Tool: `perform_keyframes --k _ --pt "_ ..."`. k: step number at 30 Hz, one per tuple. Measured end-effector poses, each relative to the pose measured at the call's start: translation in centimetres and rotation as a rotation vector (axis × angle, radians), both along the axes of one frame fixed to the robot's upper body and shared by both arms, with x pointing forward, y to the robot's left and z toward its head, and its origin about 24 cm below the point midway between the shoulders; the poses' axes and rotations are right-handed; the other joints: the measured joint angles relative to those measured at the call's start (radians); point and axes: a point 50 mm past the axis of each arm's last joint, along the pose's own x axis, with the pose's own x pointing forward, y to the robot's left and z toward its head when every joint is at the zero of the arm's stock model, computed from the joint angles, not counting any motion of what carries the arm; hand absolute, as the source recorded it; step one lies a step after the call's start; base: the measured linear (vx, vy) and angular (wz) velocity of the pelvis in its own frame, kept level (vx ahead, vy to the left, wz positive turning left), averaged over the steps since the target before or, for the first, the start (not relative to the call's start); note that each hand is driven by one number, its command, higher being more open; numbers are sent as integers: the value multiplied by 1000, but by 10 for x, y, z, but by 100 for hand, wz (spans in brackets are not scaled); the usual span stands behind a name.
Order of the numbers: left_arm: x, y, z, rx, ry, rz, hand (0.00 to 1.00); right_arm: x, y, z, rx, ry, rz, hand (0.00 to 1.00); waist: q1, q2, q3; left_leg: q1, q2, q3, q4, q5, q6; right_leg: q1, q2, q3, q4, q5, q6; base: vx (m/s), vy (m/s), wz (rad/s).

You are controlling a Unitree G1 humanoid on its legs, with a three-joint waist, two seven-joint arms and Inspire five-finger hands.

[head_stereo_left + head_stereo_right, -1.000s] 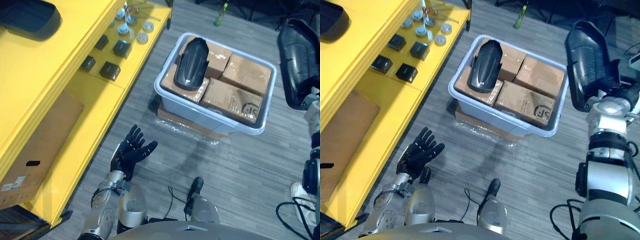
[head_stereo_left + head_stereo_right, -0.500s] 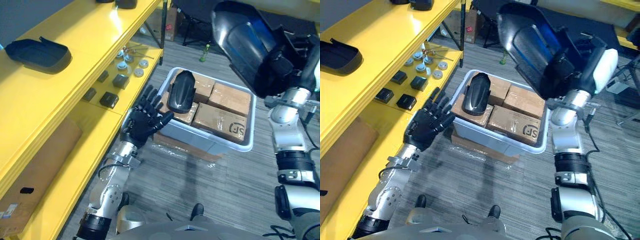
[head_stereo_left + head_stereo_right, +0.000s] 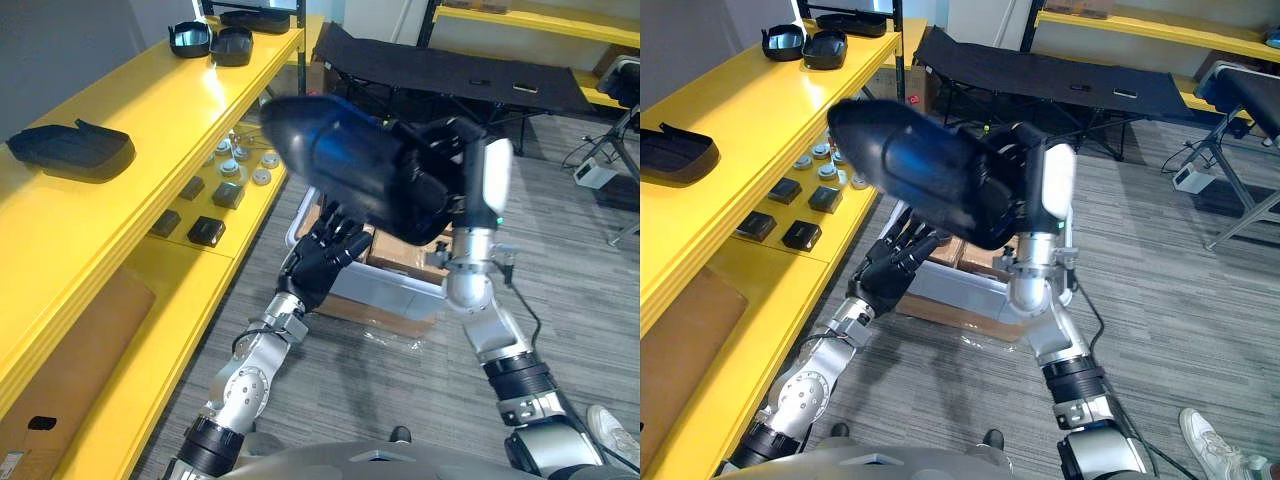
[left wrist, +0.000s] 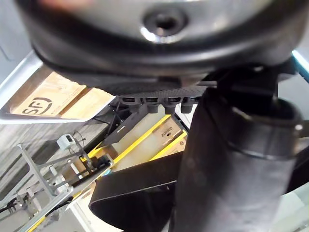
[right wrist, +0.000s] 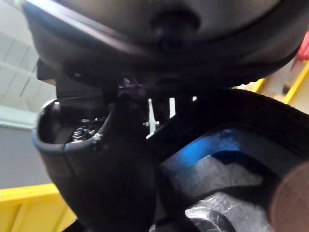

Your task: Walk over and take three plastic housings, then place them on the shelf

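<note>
A large black plastic housing [image 3: 345, 165] hangs in the air between the yellow shelf [image 3: 150, 105] and the grey tub [image 3: 385, 292]. My right hand [image 3: 452, 192] is shut on its right end. My left hand [image 3: 322, 258] is open with fingers spread just below the housing; contact cannot be told. Its underside also shows in the left wrist view as the housing [image 4: 164, 29]. One more black housing [image 3: 70, 150] lies on the top shelf board at the left, and two smaller ones [image 3: 212, 40] lie farther along it.
The tub holds cardboard boxes [image 3: 400, 258] and stands on the floor behind my arms. Small black blocks [image 3: 208, 230] and round parts [image 3: 240, 165] sit on the middle shelf board. A cardboard box [image 3: 60, 370] lies on the low board. A black cot [image 3: 450, 75] stands at the back.
My right arm has swung the housing left, across the tub toward the shelf. My left hand has risen under it. The camera has tilted up.
</note>
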Motion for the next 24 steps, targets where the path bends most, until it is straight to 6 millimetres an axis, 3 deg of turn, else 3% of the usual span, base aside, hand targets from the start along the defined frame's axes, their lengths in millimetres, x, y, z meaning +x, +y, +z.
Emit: perform_keyframes --k 5,10,11,17,24 --pt "1 3 -1 -53 26 73 100 -6 25 -37 10 147 66 0 2 6 -13 -2 -1 -9 0 0 0 5 0 -5 0 0 0 1 9 4" --pt "3 10 -9 -107 91 157 100 -11 35 -50 18 195 90 0 5 11 -17 -1 -2 -23 1 0 0 19 0 -19 -1 0 0 -7 10 7" --pt "3 10 -9 -111 90 164 0 -11 37 -50 19 197 98 0 6 11 -17 -1 -2 -23 2 0 0 19 0 -19 -1 0 0 0 0 0" --pt "3 13 -11 -126 105 197 0 -15 48 -61 70 235 108 0 10 12 -42 -1 -2 -25 14 -5 2 28 0 -21 -2 0 -1 0 0 0" --pt "7 20 -32 -70 193 221 0 -24 57 -70 75 242 144 0 12 9 -50 2 -1 -27 25 -8 2 35 0 -22 -3 1 -2 0 0 0"
